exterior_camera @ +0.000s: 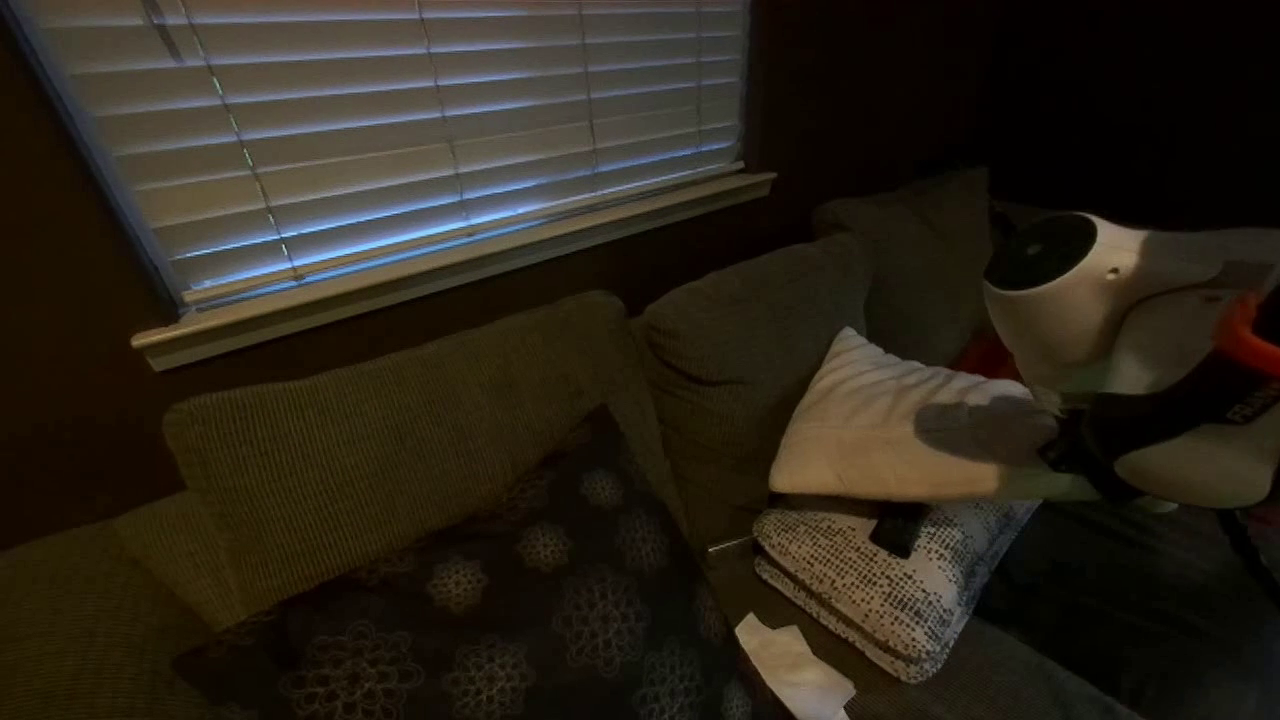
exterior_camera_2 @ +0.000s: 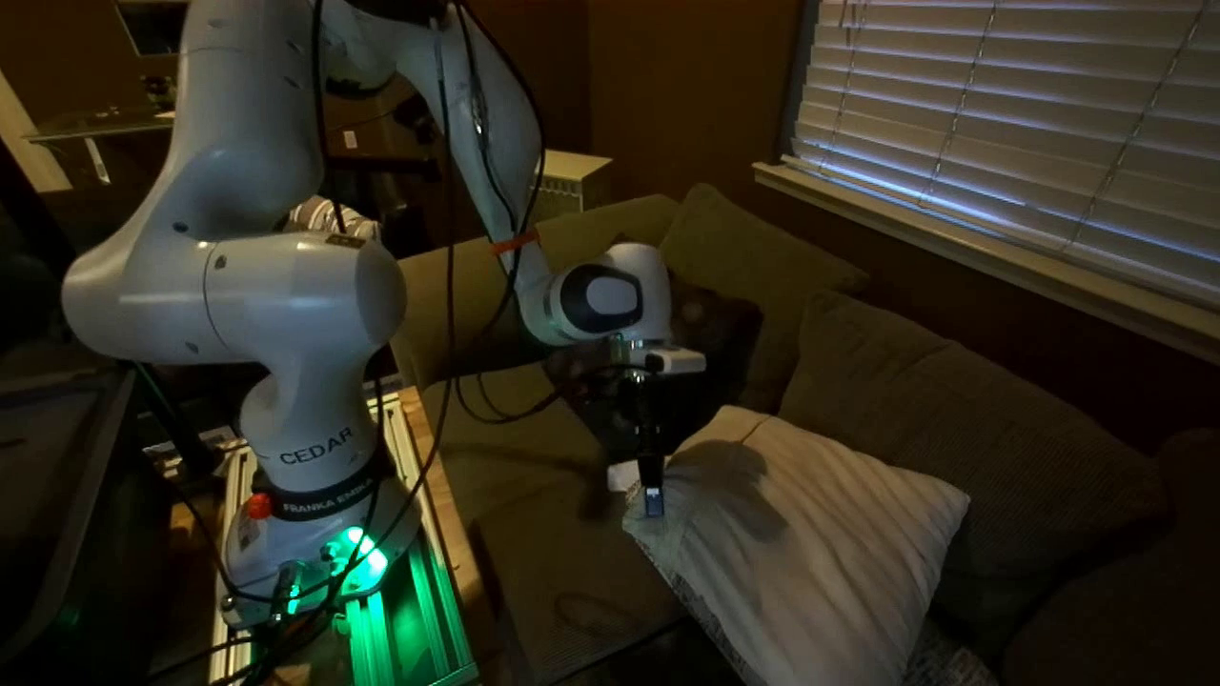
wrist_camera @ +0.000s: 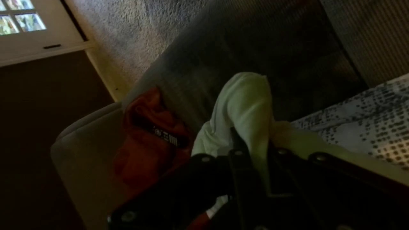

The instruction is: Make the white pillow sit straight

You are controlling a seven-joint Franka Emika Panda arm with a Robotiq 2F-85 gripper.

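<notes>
The white pillow (exterior_camera: 880,440) lies tilted on the sofa, on top of a pale speckled cushion, close to the sofa's back cushions. It also shows in an exterior view (exterior_camera_2: 820,543), with creases across its face. My gripper (exterior_camera_2: 652,494) is at the pillow's edge, on the side nearest the robot base. In the wrist view my gripper (wrist_camera: 252,143) has a fold of the white pillow (wrist_camera: 247,95) bunched between its fingers. It appears shut on that fold. In an exterior view the arm covers the gripped end of the pillow.
The pale speckled cushion (exterior_camera: 890,590) lies under the pillow, with a small dark object (exterior_camera: 897,530) on it. A dark flowered cushion (exterior_camera: 540,580) and a white cloth or paper (exterior_camera: 797,668) lie nearby. A red cloth (wrist_camera: 147,147) lies on the sofa. Cables hang from the arm.
</notes>
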